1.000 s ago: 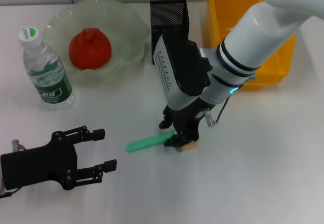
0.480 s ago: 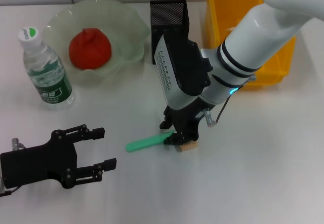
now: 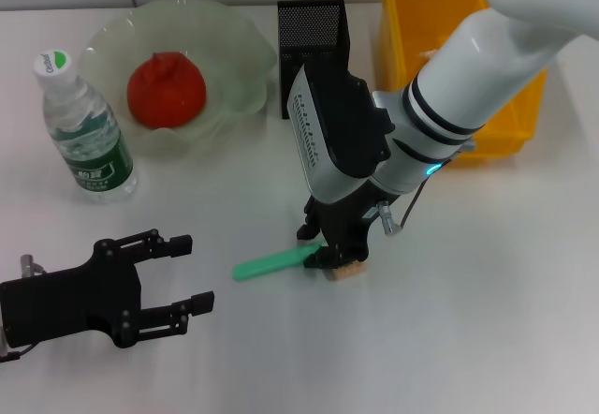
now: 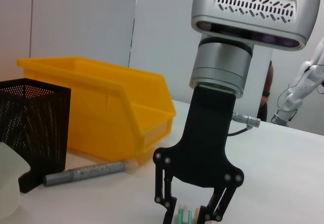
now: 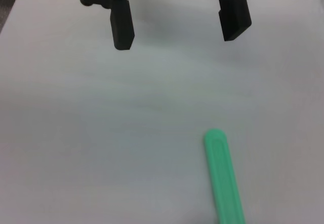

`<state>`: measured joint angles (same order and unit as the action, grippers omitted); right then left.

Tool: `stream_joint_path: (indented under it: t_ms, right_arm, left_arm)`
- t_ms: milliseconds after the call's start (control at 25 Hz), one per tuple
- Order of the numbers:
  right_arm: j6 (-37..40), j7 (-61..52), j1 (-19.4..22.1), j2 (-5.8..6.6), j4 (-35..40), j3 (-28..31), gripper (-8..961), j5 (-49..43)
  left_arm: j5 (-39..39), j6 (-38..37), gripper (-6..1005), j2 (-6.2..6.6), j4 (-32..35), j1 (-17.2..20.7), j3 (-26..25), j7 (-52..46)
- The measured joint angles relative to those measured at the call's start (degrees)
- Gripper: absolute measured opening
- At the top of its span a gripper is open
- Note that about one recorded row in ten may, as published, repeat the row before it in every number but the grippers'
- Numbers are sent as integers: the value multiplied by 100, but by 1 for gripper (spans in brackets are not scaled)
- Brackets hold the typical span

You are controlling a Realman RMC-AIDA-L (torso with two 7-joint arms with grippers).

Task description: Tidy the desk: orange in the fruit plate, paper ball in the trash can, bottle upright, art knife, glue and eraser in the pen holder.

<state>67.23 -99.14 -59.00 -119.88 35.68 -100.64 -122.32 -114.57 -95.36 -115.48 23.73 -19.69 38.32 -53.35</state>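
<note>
Your right gripper stays low over the art knife, fingers straddling it, somewhat more closed than a moment ago; whether they grip it you cannot tell. The green art knife lies with its long axis from 8 to 2 o'clock, touching those fingers. Your left gripper rests open at 9 o'clock. The pen holder stands at 12.
</note>
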Motion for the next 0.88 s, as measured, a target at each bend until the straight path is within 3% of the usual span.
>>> stream_joint_path:
  t_ms: [320,520,720,880]
  right_arm:
    - [0,0,18,0,0,9,331,0]
    - [0,-19,21,0,-10,14,294,0]
    - [27,-30,36,0,-1,75,193,0]
    - [76,-44,55,1,75,106,189,3]
  left_arm:
    - [6,0,771,-7,0,0,0,0]
    - [6,0,770,-13,0,5,0,0]
    - [5,0,770,-19,0,21,0,0]
    - [5,0,770,-18,0,27,-4,0]
